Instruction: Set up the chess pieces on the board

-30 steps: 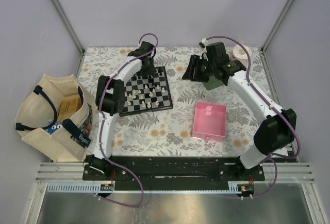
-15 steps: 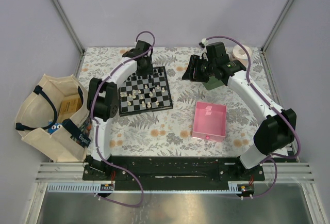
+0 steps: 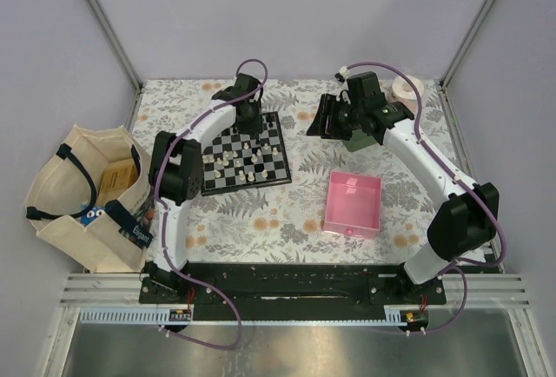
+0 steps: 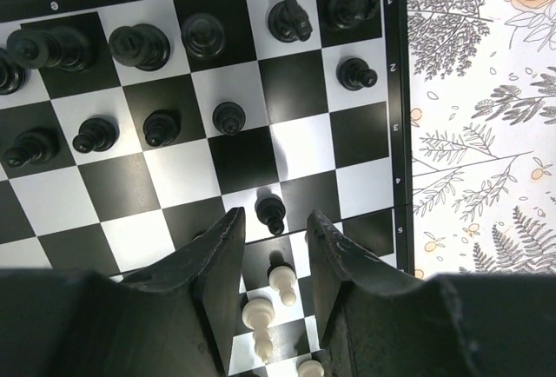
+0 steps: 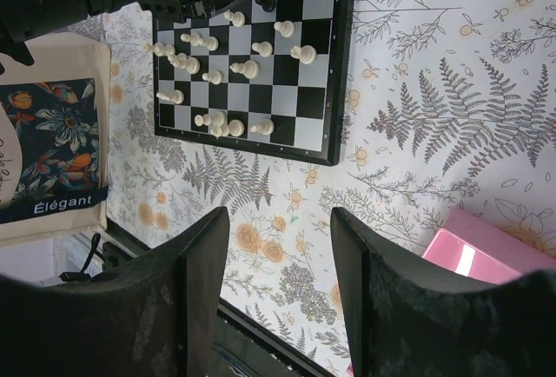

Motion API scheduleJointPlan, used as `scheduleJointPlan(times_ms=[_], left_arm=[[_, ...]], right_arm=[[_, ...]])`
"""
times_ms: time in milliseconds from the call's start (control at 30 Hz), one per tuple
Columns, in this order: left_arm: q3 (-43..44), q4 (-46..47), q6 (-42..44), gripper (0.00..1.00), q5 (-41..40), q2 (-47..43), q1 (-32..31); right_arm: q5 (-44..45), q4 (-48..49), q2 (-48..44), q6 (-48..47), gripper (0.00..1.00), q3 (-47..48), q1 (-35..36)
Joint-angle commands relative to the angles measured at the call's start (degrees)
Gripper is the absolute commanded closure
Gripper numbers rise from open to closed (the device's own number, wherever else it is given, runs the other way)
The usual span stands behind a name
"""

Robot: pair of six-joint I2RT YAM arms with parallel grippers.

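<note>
**Left arm over the board, right arm off to the side**

From above, the board [image 3: 248, 183] lies left of centre on the table [image 3: 261, 221], with cream and black pieces [image 3: 228, 161] on it. The left gripper [image 3: 248, 116] hangs over its far edge. The right gripper [image 3: 330, 118] is well apart, beyond the pink tray [image 3: 354, 203].

Left wrist: the jaws are partly open and grip nothing; a black pawn [image 4: 273, 213] stands free between the tips.

Right wrist: the jaws are wide apart and empty.

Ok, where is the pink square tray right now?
In the top view, the pink square tray sits right of centre on the floral tablecloth, apart from the black-and-white chessboard to its left.
</note>
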Motion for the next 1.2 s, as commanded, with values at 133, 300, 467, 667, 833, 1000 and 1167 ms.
scheduleJointPlan(times_ms=[133,300,467,667,833,1000,1167], left_arm=[[3.7,0.1,0.0,0.62,0.4,1.9,-0.2],[2.9,-0.3,-0.1,0.64,0.1,2.3,-0.4],[2.8,-0.2,0.5,0.66,0.0,2.4,-0.4],[3.7,-0.8,0.7,0.67,0.1,3.1,-0.4],[3.0,-1.2,0.7,0.67,-0.2,3.1,-0.6],[2.7,-1.1,0.5,0.68,-0.3,3.1,-0.8],[3.7,-1.3,0.5,0.75,-0.3,3.6,-0.9]], right_arm=[[-1.4,0.7,-0.6,0.0,0.41,-0.3,-0.4],[-1.5,0.7,-0.3,-0.1,0.41,-0.3,-0.4],[-1.5,0.6,-0.2,-0.2,0.41,-0.3,-0.4],[-1.5,0.7,-0.2,-0.1,0.41,-0.4,-0.4],[-1.5,0.6,-0.3,-0.4,0.41,-0.8,-0.4],[-1.7,0.7,-0.3,-0.6,0.41,-0.8,-0.4],[-1.7,0.7,-0.4,-0.6,0.41,-0.9,-0.4]])
